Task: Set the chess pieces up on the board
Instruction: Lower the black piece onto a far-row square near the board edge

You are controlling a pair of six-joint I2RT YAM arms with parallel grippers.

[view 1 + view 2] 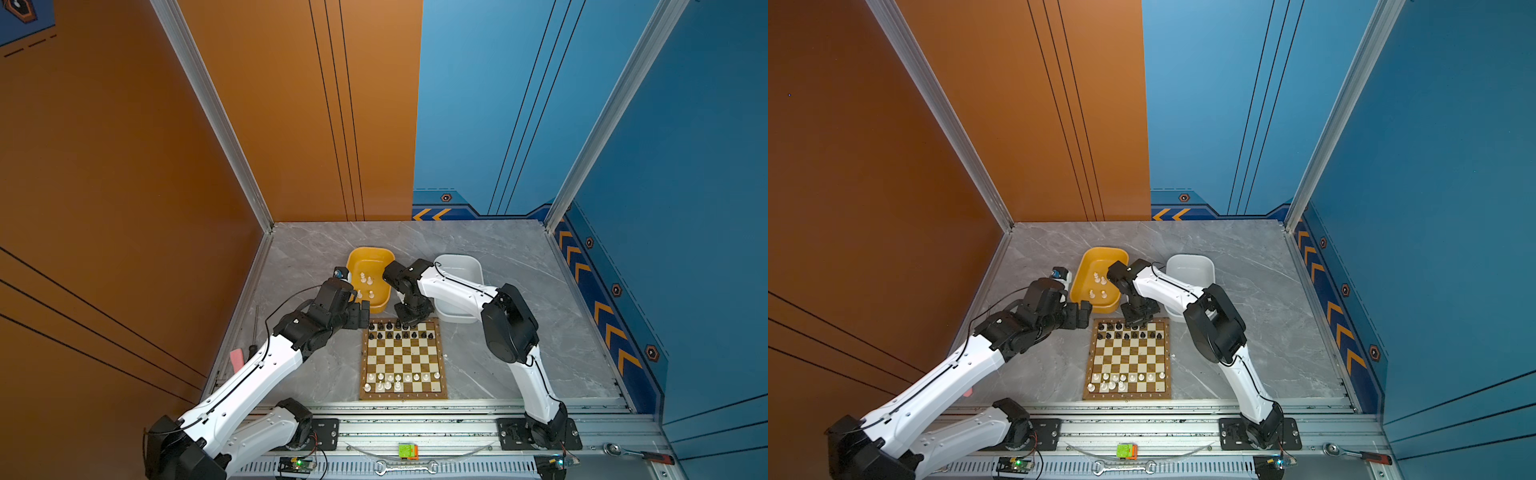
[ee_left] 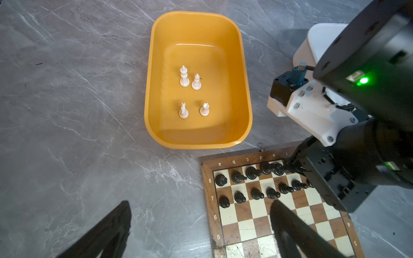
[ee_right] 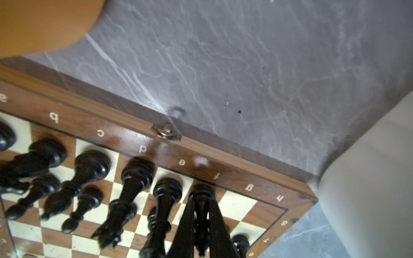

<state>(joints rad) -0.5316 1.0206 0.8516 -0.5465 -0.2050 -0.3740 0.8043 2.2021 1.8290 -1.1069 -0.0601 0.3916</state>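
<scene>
The board [image 1: 402,358] lies near the table's front, and its lettered rim [image 2: 232,162] shows in the left wrist view. Black chess pieces [image 2: 239,197] stand on its two far rows. White chess pieces [image 1: 398,379] stand on the two near rows. My right gripper [image 3: 201,201] points down at the far row and is shut on a black piece [image 3: 201,191] over the f column. It also shows in both top views [image 1: 405,321] [image 1: 1136,319]. My left gripper [image 2: 200,203] hangs open and empty over the board's far left corner [image 1: 360,316].
A yellow tub [image 2: 154,67] beyond the board holds several white pieces [image 2: 184,77]. A white tub [image 1: 457,262] sits behind my right arm. A screwdriver [image 1: 253,332] lies at the table's left edge. A wrench [image 1: 405,468] and a ratchet [image 1: 640,455] lie on the front rail.
</scene>
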